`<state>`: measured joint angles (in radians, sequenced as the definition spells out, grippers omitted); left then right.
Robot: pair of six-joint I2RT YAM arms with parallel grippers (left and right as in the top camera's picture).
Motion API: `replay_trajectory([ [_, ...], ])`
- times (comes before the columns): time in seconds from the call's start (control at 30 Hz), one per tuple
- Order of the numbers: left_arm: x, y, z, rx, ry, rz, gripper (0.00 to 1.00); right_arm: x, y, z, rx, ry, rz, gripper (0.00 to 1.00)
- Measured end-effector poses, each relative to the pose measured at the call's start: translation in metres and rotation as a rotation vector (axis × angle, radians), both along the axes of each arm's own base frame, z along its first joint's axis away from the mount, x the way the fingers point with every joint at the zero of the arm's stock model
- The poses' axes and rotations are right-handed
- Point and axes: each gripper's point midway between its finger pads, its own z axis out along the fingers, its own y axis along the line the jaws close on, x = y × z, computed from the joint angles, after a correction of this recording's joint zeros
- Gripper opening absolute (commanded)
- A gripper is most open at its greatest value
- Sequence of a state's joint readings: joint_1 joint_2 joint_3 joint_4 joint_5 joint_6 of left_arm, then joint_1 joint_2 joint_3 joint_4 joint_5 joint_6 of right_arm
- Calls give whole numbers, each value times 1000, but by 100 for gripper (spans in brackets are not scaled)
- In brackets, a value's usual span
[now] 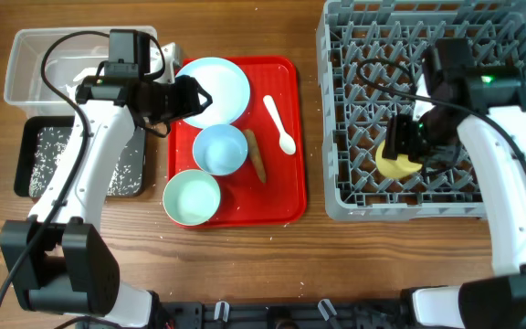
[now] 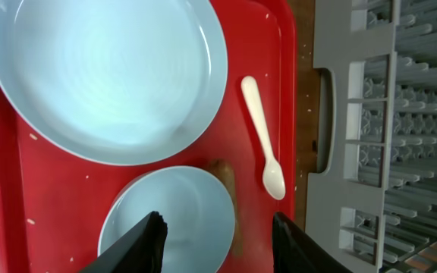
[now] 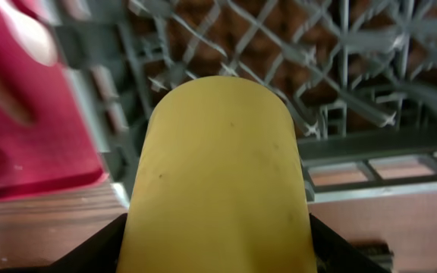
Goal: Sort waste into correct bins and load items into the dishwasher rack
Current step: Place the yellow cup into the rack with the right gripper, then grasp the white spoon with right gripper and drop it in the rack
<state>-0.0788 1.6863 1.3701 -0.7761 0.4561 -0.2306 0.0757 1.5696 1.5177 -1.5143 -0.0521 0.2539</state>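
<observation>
My right gripper (image 1: 407, 151) is shut on the yellow cup (image 1: 396, 164), holding it above the grey dishwasher rack (image 1: 336, 196); the cup (image 3: 218, 174) fills the right wrist view. My left gripper (image 1: 190, 99) is open and empty above the red tray, at the left rim of the pale blue plate (image 1: 215, 90). Its fingers (image 2: 218, 239) frame the upper bowl (image 2: 169, 220). On the tray lie the plate (image 2: 105, 76), two bowls (image 1: 219, 149) (image 1: 191, 197), the brown stick (image 1: 256, 155) and the white spoon (image 1: 278, 123).
The clear tub (image 1: 26, 68) stands at the back left with white paper inside. The black tray (image 1: 26, 160) in front of it holds white crumbs. The red serving tray (image 1: 286, 201) lies between the bins and the rack.
</observation>
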Motion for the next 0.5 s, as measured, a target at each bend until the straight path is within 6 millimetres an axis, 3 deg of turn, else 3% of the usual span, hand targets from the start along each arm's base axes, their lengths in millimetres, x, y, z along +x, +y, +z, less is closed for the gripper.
replay_trajectory([
  [0.13, 0, 4, -2, 24, 4, 12, 47, -13, -2, -42, -18, 121, -14, 54],
  [0.17, 0, 6, -3, 33, 4, 17, 48, -17, -3, -59, -20, 146, -15, 65],
  [0.23, 0, 6, -3, 37, 4, 19, 50, -19, -3, -68, -21, 153, -17, 89],
  [0.27, 0, 7, -4, 40, 6, 20, 53, -19, -3, -78, -20, 150, -22, 94],
  [0.43, -2, 8, -5, 44, 18, 22, 58, -1, 1, -80, -1, 79, -33, 97],
  [0.5, -3, 8, -6, 45, 22, 22, 60, 23, 7, -57, 30, -4, -33, 95],
])
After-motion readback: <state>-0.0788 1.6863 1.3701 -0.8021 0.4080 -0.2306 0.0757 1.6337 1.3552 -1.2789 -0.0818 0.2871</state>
